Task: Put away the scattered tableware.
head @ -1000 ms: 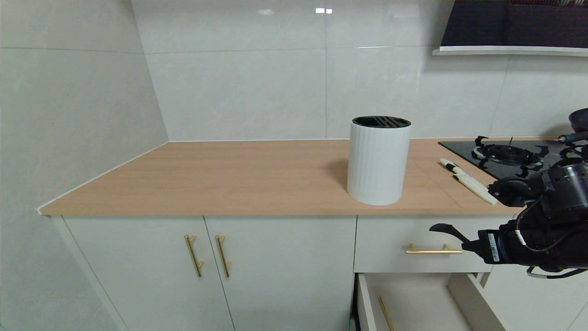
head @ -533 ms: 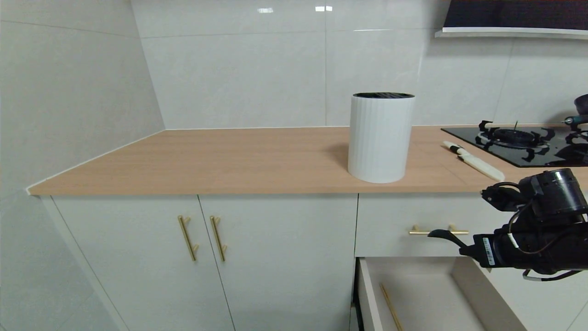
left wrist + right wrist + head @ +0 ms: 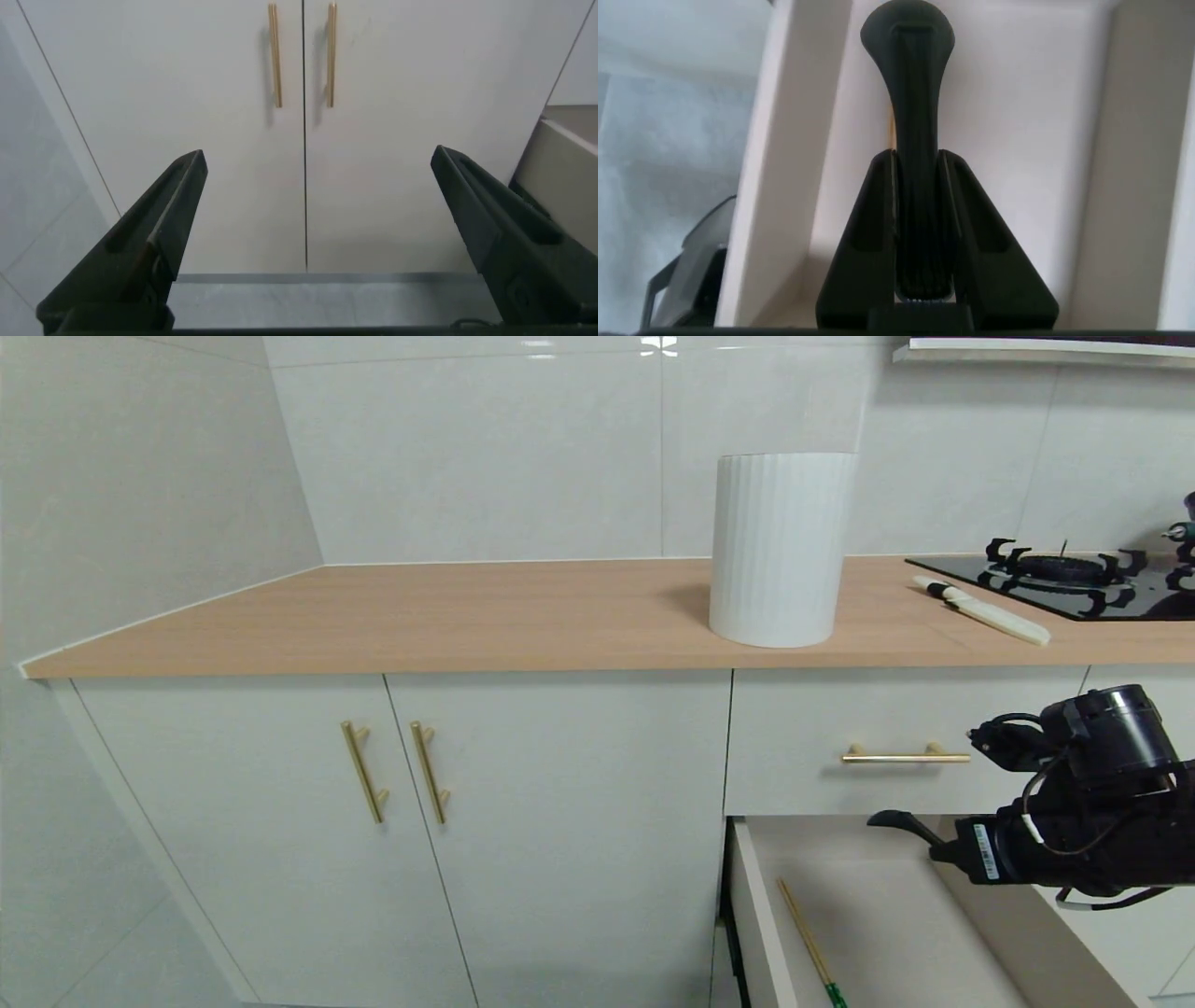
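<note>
You'll find a pale knife (image 3: 980,609) with a dark band near its far end lying flat on the bench (image 3: 467,616). It is angled, with the long cream part pointing near and right. It sits near the right side of the tall white ribbed holder (image 3: 780,551) but does not touch it. The holder stands upright. Below, the lower drawer (image 3: 752,905) is pulled open. Thin wooden chopsticks (image 3: 805,943) with a green near tip lie lengthwise on its floor, close to the left wall.
</note>
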Robot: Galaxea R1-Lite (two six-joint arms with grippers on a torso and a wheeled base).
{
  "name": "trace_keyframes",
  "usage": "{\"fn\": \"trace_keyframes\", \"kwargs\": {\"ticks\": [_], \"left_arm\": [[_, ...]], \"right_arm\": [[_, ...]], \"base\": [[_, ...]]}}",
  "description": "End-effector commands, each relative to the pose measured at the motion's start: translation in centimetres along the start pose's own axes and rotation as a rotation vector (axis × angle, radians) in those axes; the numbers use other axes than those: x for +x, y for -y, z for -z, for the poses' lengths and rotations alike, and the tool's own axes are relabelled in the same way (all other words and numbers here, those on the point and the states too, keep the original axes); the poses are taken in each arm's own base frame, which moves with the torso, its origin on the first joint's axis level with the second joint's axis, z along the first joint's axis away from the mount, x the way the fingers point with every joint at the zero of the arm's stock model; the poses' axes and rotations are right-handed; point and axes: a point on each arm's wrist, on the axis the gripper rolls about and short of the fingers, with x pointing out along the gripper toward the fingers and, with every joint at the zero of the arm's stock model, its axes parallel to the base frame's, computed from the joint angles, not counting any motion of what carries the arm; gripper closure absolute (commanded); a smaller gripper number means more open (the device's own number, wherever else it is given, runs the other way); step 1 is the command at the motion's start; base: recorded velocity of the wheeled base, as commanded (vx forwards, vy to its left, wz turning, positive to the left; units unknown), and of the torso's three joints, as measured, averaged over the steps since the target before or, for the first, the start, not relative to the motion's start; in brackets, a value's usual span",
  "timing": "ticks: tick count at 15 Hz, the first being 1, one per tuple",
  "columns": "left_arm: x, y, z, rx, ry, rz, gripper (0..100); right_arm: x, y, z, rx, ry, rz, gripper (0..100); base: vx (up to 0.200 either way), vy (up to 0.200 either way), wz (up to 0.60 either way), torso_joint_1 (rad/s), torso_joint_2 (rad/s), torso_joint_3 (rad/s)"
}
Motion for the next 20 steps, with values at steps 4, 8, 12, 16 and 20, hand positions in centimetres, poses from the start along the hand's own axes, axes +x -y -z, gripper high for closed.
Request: {"fn": "trace_keyframes", "kwargs": {"ticks": [4, 8, 12, 16, 20], "left_arm": [[0.0, 0.0, 0.0, 0.000, 0.000, 0.000, 0], [0.0, 0.0, 0.0, 0.000, 0.000, 0.000, 0], [0.0, 0.0, 0.0, 0.000, 0.000, 0.000, 0], [0.0, 0.0, 0.0, 0.000, 0.001, 0.000, 0], [0.0, 0.0, 0.0, 0.000, 0.000, 0.000, 0]], "right_arm": [[0.7, 0.1, 0.1, 0.002, -0.024, 0.002, 100], [2.1, 0.2, 0.5, 0.005, -0.069, 0.009, 100], [5.9, 0.7, 1.1, 0.012, -0.123, 0.020, 100], [12.1, 1.8, 3.2, 0.030, -0.217, 0.060, 100], [15.2, 2.2, 4.7, 0.028, -0.269, 0.081, 100]], "base": [[0.000, 0.000, 0.00, 0.000, 0.00, 0.000], [0.000, 0.000, 0.00, -0.050, 0.07, 0.065], [0.000, 0.000, 0.00, -0.019, 0.04, 0.022], [0.000, 0.000, 0.00, 0.000, 0.00, 0.000], [0.000, 0.000, 0.00, 0.000, 0.00, 0.000]]}}
